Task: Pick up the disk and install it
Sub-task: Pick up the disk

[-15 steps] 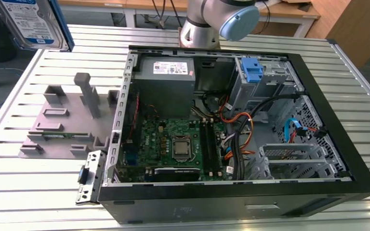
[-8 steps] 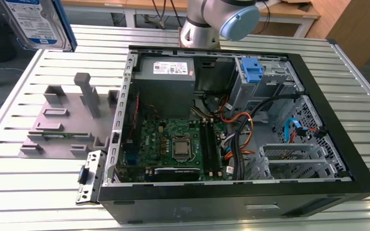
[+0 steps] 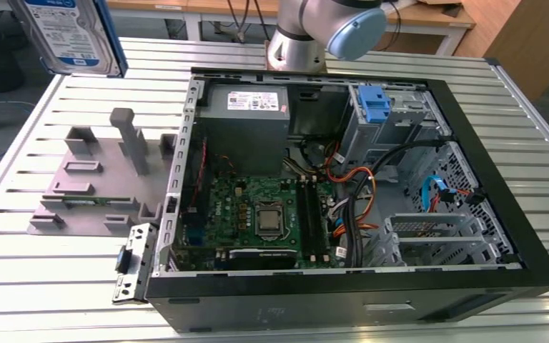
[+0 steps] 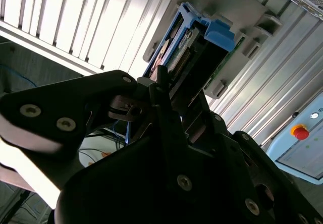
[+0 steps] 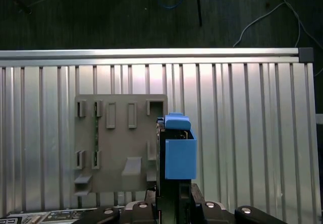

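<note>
My fingers (image 4: 162,100) were clamped on the disk (image 4: 199,52), one on each side of it, with the blue end of its carrier pointing away from my wrist. In the first wrist view the disk (image 5: 180,156) stood on edge, lifted above the slatted tabletop (image 5: 252,133) and overlapping one edge of the grey fixture (image 5: 116,143) that lay flat there. In the exterior view the disk (image 3: 69,32) hung high at the exterior view's left, its white-and-blue label facing the camera, well apart from the open computer case (image 3: 351,296). Inside that case a bare blue bracket (image 3: 374,103) sat in the bay near the grey power supply (image 3: 246,107).
</note>
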Robot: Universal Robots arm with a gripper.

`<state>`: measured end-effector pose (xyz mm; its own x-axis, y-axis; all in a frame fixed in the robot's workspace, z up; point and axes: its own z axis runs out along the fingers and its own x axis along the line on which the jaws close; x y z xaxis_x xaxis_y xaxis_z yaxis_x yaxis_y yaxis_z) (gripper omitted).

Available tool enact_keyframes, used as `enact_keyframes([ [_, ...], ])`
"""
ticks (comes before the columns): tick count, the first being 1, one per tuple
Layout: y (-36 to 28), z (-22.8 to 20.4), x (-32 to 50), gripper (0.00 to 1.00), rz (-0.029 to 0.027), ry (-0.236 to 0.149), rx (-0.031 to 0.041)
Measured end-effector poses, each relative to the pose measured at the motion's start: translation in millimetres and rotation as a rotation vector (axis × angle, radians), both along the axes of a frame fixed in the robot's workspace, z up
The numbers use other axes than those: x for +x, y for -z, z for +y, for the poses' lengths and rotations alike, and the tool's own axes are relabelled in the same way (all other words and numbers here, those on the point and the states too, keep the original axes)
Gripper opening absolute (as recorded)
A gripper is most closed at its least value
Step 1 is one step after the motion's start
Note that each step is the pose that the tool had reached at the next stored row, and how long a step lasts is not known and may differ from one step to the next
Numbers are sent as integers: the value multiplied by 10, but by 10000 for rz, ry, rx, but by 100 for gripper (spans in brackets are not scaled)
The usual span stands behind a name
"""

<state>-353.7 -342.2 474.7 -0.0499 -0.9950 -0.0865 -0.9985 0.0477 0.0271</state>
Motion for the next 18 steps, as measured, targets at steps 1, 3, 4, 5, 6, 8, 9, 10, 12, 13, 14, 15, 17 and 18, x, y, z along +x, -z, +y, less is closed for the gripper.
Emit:
enact_keyframes([
  [1,0,0,20,35,0,0,0],
  [3,0,0,49,35,0,0,0],
  [4,0,0,52,35,0,0,-1],
  [5,0,0,52,35,0,1,0],
  [6,-1,0,52,35,-1,1,0],
  [8,-15,0,53,35,-1,1,0],
  [9,-28,0,53,35,0,0,-1],
  [10,-42,0,53,35,1,0,-1],
  [12,-69,0,53,35,-1,1,0],
  [13,-84,0,53,35,-1,0,0],
  [14,-99,0,53,35,-1,0,0],
  [15,-113,0,53,35,0,0,0],
  [17,-127,0,53,35,0,0,-1],
  [18,-127,0,53,35,-1,0,0],
])
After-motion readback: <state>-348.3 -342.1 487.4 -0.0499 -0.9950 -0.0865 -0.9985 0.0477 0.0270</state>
